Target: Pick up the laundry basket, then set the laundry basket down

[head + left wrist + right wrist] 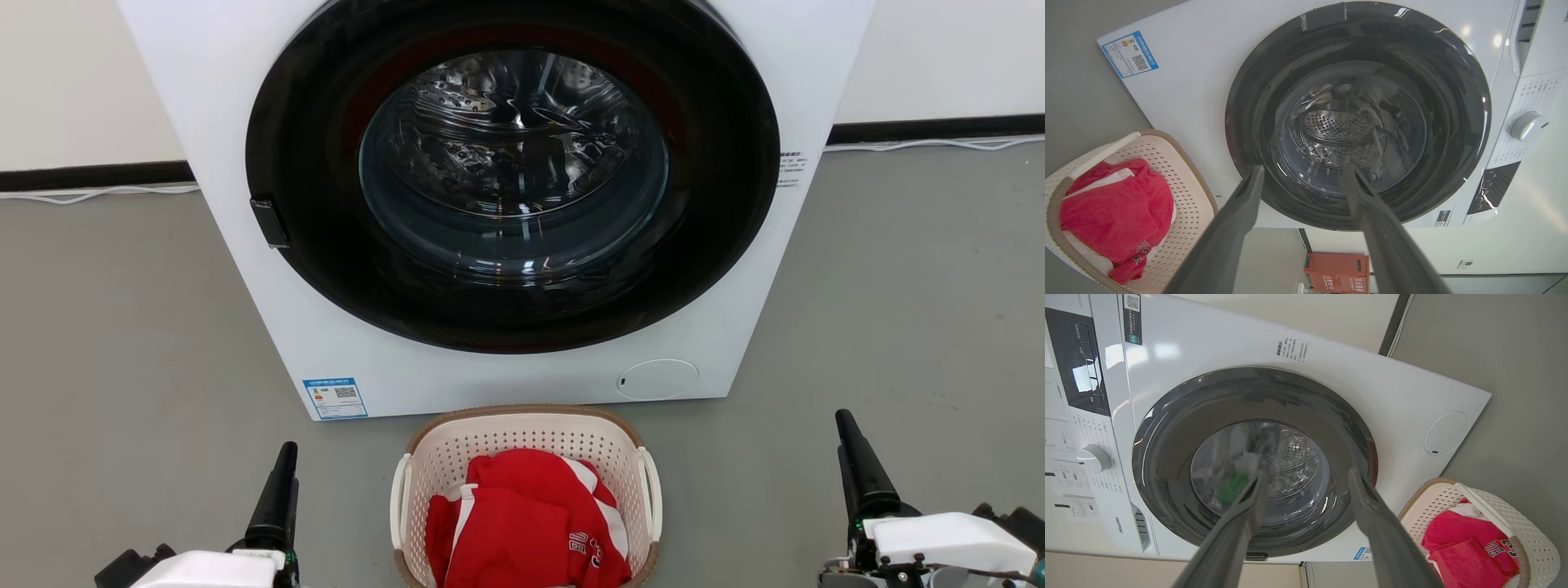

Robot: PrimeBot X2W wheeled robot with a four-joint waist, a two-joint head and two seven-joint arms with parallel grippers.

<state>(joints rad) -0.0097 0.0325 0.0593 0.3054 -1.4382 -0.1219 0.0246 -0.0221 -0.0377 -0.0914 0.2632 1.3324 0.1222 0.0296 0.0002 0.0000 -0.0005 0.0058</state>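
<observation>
Before the washing machine [326, 343], the left fingers [1237, 220] are gaping wide, the laundry basket [522, 433], probably light and stiff, is sitting on the floor [122, 327] offering 2 white side handles [397, 502], and the right fingers [1380, 522] are gaping wide too.

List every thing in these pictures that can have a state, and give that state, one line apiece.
laundry basket: upright on the floor, loaded, not gripped
red and white garment: crumpled inside the basket
washing machine door: closed
left gripper: open, empty, clear of the basket
right gripper: open, empty, clear of the basket
</observation>
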